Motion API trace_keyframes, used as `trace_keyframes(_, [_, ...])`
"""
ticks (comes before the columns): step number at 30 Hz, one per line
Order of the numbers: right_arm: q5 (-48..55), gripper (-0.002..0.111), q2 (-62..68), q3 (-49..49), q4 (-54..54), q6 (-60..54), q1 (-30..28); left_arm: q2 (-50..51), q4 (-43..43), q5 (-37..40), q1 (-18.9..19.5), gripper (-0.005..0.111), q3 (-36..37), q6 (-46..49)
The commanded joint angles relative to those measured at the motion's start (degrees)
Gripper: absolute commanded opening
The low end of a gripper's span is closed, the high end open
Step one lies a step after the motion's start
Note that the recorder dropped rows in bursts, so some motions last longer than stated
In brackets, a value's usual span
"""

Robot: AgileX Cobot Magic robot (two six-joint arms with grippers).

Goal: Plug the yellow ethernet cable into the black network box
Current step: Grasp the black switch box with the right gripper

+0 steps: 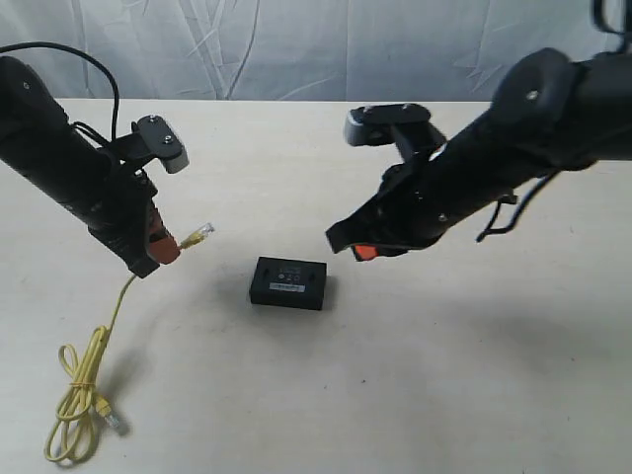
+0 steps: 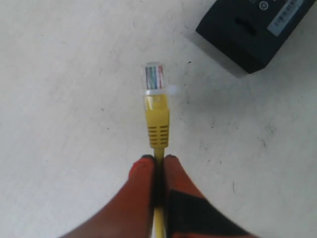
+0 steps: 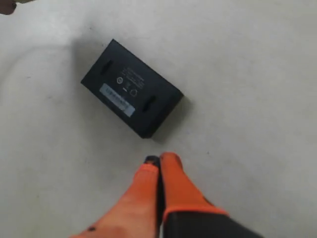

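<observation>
The black network box lies flat mid-table, its white label strip up; it also shows in the left wrist view as the box and in the right wrist view as the box. My left gripper is shut on the yellow ethernet cable just behind its clear plug, which points toward the box from the left, a short gap away. The rest of the cable hangs down to a looped bundle at the front left. My right gripper is shut and holds nothing, hovering just right of the box.
The pale table stretches around the box. A wrinkled white backdrop rises behind the table's far edge. The cable's other plug lies by the bundle near the front left.
</observation>
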Motion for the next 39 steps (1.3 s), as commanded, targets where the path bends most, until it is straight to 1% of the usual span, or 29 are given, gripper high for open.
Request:
trace_keyframes(1, [0.97, -0.001, 9.55, -6.79, -0.14, -0.66, 4.74, -0.73, -0.1, 0.05, 0.11, 0.0, 0.28, 0.15])
trace_keyframes(2, [0.84, -0.001, 10.86, -7.7, -0.14, -0.66, 5.57, -0.73, 0.0, 0.02, 0.11, 0.0, 0.28, 0.15])
trace_keyframes(5, [-0.1, -0.001, 12.94, -10.04, 4.69, -0.66, 7.59, -0.73, 3.51, -1.42, 0.11, 0.0, 0.38, -0.79])
trace_keyframes(8, [-2.03, -0.001, 14.11, -10.62, 7.47, -0.66, 8.27, -0.73, 8.51, -4.56, 0.2, 0.0, 0.38, -6.73])
trace_keyframes(11, [-3.08, -0.001, 15.32, -10.77, 9.49, -0.66, 8.64, -0.73, 12.77, -4.99, 1.15, 0.0, 0.38, -8.9])
trace_keyframes(15, [-4.55, -0.001, 17.19, -10.99, 14.61, -1.08, 8.67, -0.73, 12.8, -4.99, 3.46, 0.0, 0.38, -9.02])
trace_keyframes(20, [-5.19, -0.001, 18.72, -14.11, 15.5, -1.08, 10.41, -0.73, 8.68, -4.99, 6.17, 0.0, 0.38, -8.64])
trace_keyframes(24, [-5.19, -0.001, 21.03, -17.26, 14.9, 0.53, 11.59, -0.73, 7.68, -4.45, 6.44, 0.0, 0.38, -8.33])
trace_keyframes(28, [-4.78, -0.001, 23.06, -18.29, 14.8, 0.65, 11.69, -0.73, 4.91, -3.0, 6.44, 0.0, 0.38, -4.22])
trace_keyframes(31, [-4.78, -0.001, 23.78, -18.29, 13.53, 0.79, 11.69, -0.73, 2.54, -3.0, 6.44, 0.0, 0.38, -3.03])
trace_keyframes(34, [-4.78, -0.001, 23.64, -18.29, 8.18, 5.77, 11.69, -0.73, 1.91, -2.58, 6.44, 0.0, 0.38, -2.41])
trace_keyframes(37, [-2.95, -0.001, 22.98, -18.29, 0.38, 11.29, 11.56, -0.73, 1.77, -2.57, 6.44, 0.0, 0.38, -1.99])
trace_keyframes(39, [-0.87, -0.001, 22.47, -18.29, -7.05, 16.35, 11.56, -0.73, 1.61, -2.57, 6.44, 0.0, 0.38, -1.13])
